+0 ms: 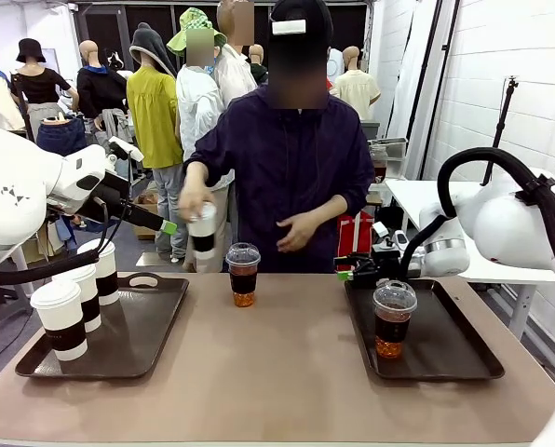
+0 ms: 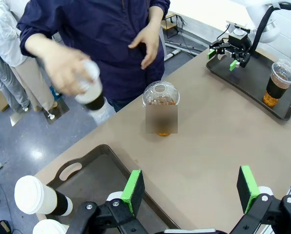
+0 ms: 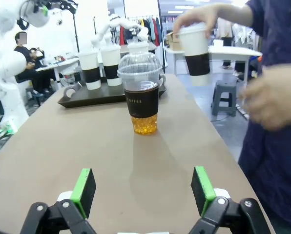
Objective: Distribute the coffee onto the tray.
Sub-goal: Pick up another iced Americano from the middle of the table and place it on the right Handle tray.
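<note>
The left end effector [image 2: 190, 190] and right end effector [image 3: 143, 190] are released, empty. Reaching for the domed cup [image 1: 243, 275] at the worktop's [image 1: 287, 372] far edge could strike the person's hand [image 1: 192, 199] holding a paper cup [image 1: 202, 235].

On my left tray [image 1: 138, 337], dark and flat, three white paper cups with white lids and dark brown sleeves stand upright in a row along its left side: the near white cup [image 1: 61, 319], the middle white cup [image 1: 82, 296] and the far white cup [image 1: 103, 270]. The fourth white cup [image 1: 201, 228] hangs in the person's hand [image 1: 192, 199] beyond the table's [image 1: 287, 372] far edge. One clear dome-lidded cup [image 1: 243, 274], dark above and amber at the bottom, stands on the table between the trays. The other clear cup [image 1: 393, 319] stands upright on my right tray [image 1: 450, 349]
</note>
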`<state>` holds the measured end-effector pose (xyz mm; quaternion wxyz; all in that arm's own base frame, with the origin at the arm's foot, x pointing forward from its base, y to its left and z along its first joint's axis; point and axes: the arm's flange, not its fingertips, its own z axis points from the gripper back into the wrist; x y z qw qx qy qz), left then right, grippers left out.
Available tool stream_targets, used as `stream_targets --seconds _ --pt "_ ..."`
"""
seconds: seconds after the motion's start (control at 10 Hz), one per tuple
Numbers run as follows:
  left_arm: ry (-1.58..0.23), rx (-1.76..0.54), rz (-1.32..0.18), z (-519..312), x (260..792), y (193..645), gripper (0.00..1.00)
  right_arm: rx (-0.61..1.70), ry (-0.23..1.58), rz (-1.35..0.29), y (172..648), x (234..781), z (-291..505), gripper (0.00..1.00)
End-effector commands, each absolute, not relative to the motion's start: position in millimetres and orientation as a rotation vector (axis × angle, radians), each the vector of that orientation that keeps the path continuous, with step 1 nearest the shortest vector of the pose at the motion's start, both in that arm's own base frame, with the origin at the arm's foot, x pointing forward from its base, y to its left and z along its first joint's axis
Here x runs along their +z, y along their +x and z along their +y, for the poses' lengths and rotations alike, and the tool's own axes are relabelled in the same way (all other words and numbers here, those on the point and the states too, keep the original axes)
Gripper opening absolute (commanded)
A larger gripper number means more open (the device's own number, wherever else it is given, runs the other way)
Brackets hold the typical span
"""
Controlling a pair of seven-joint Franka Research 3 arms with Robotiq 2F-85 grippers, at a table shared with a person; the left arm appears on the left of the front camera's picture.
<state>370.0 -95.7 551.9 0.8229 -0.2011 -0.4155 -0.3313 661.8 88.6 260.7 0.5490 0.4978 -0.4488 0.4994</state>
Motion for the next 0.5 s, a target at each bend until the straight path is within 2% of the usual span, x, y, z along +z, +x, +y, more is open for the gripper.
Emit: stream_targets --seconds 0.0,0.4 --pt "-0.43 -0.702 -0.882 -94 552 370 1.0 1.174 1.165 -1.098 665 258 110 1.0" --pt "-0.43 -0.702 -0.882 -94 552 370 1.0 1.193 1.158 -1.148 674 255 144 1.0"
